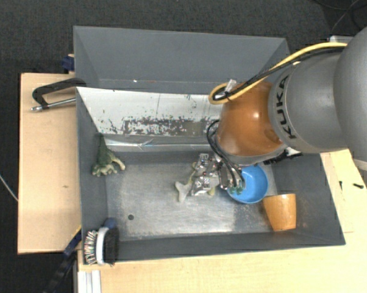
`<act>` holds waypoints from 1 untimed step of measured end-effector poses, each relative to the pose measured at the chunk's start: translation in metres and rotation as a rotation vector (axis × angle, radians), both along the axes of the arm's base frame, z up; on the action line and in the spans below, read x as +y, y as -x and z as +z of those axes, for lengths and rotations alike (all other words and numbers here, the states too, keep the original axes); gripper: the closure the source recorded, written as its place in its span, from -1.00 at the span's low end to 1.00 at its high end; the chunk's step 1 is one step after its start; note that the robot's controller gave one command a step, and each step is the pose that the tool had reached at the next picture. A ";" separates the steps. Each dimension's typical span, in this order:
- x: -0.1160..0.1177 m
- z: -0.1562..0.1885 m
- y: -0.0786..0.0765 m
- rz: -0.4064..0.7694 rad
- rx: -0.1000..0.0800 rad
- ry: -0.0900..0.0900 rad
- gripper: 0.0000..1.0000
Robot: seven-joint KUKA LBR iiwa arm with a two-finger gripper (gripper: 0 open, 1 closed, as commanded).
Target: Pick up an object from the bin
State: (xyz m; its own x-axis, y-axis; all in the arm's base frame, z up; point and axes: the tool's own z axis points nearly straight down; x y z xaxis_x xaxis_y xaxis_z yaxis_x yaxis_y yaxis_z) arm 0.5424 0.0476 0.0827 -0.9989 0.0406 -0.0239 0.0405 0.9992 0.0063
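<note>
Our orange-covered wrist (247, 124) hangs right of centre, gripper (211, 177) over a grey toy (183, 191) beside a blue bowl (253, 189); whether it is open or closed we cannot tell.

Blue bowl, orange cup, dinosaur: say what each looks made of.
Blue bowl: likely plastic, smooth with even colour. Orange cup: probably plastic too, smooth, slightly matte. Dinosaur: seems moulded plastic or rubber, dull green; can't tell which.

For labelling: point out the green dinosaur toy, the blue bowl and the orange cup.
green dinosaur toy (107, 163): camera view, its body.
blue bowl (254, 187): camera view, its inside.
orange cup (281, 213): camera view, its side.
</note>
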 end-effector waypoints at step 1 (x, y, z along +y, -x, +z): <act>-0.045 0.132 -0.024 0.102 0.008 0.008 1.00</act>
